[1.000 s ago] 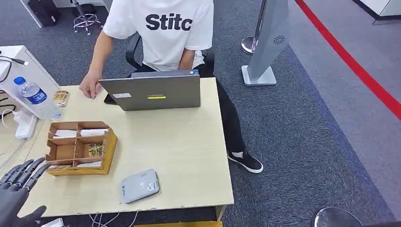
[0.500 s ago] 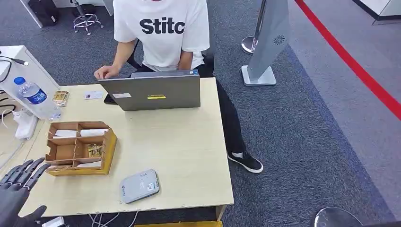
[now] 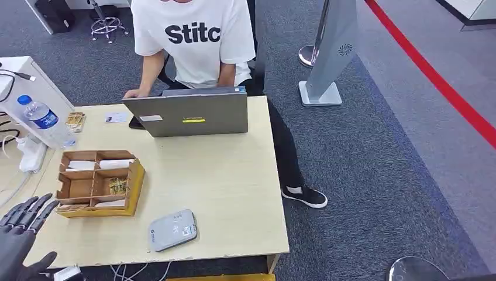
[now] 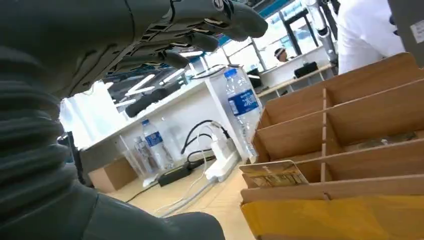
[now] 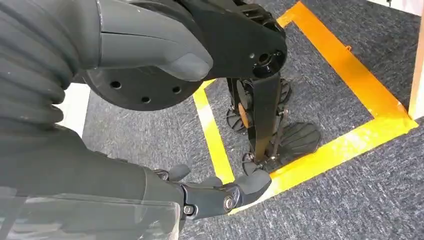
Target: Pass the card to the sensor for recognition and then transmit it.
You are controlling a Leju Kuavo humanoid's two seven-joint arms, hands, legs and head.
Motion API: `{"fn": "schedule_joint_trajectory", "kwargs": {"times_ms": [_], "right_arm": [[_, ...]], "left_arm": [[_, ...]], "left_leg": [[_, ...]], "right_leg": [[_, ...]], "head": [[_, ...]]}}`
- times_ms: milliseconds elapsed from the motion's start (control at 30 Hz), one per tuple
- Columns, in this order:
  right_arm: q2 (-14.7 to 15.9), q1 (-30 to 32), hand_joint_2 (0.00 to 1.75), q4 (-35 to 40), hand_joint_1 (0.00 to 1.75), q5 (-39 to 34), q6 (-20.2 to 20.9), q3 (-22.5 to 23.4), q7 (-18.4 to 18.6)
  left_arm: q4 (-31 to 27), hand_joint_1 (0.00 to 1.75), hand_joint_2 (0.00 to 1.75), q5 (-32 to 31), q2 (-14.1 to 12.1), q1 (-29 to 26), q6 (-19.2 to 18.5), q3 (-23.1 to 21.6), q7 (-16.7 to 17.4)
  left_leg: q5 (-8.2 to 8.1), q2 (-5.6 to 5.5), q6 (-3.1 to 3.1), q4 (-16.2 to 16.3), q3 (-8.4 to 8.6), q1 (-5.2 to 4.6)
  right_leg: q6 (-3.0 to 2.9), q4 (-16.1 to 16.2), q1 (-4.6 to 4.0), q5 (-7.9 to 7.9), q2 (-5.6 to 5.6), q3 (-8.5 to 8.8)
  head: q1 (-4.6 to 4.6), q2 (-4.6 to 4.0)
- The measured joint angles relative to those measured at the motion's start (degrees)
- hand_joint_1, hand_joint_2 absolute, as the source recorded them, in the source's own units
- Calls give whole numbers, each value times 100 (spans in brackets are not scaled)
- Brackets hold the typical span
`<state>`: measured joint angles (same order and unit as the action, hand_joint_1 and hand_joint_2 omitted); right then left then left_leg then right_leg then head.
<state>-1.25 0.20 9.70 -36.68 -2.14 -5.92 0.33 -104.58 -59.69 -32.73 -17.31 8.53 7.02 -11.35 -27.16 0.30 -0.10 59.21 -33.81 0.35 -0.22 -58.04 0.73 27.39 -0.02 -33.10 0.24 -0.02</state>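
Sitting behind the open laptop (image 3: 190, 113) at the upper centre, a person (image 3: 193, 41) is cut off at the top edge. The wooden divider box (image 3: 99, 183) at left holds cards (image 3: 117, 186), their print too small to read. The grey sensor (image 3: 172, 230) lies flat at the lower centre. The left hand (image 3: 20, 231), lower left, is released, fingers spread, grasping nothing. The right hand (image 5: 220, 192) hangs over carpet, fingers loosely curled, empty.

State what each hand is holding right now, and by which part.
Nothing is held. The left hand hovers with fingers spread beside the wooden box; the right hand hangs over the floor, holding nothing.
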Motion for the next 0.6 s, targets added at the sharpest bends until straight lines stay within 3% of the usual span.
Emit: {"fn": "schedule_joint_trajectory", "kwargs": {"times_ms": [233, 400, 600], "right_arm": [[-7, -23, 175, 0, 0, 94, -8, -57, 0], [-7, -20, 175, -2, 0, 188, -33, -118, 0], [4, -22, 175, -7, 0, 304, -105, -258, 35]], "left_arm": [[915, 0, 175, 4, 411, 517, 391, -72, 131], [1340, 0, 175, 22, 554, 779, 435, -72, 169], [2354, 0, 175, 61, 643, 1394, 592, -70, 35]], "left_leg": [[1, 0, 0, 1, 3, 0], [1, -1, 0, 1, 1, -1], [4, -10, -4, 1, 4, 4]], "right_leg": [[-1, 0, 0, -1, 0, 3], [-1, 0, 0, -1, -1, -1], [-4, -1, -2, -3, -9, 5]], "head": [[-2, 2], [-4, 0], [0, 0]]}}
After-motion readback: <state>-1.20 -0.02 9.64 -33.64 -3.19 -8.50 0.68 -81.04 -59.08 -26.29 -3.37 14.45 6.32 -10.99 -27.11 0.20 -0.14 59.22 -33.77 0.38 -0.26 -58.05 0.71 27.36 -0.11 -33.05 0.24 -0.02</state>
